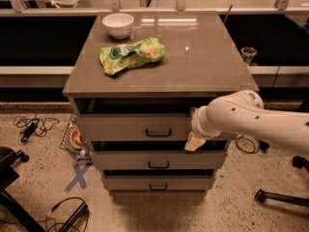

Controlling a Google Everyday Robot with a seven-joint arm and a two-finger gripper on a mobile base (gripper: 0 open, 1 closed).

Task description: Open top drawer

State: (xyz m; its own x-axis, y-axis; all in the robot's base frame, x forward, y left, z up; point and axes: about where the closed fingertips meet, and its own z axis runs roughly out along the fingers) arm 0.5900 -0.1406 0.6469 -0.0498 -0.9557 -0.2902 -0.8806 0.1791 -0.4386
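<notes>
The top drawer (125,128) is the tall grey-brown front just under the cabinet's top, with a small black handle (159,133) at its centre. It stands slightly out, with a dark gap above its front. My gripper (193,127) is at the end of the white arm (251,117) that comes in from the right. It sits in front of the drawer's right part, a short way right of the handle and not touching it. One cream fingertip (193,112) is near the drawer's upper edge and the other at its lower edge, so the gripper is open and empty.
A white bowl (118,23) and a green snack bag (131,56) lie on the cabinet top (203,57). Two narrower drawers (159,164) sit below. Cables (31,125), a blue tape cross (77,177) and a chair base (280,197) are on the floor.
</notes>
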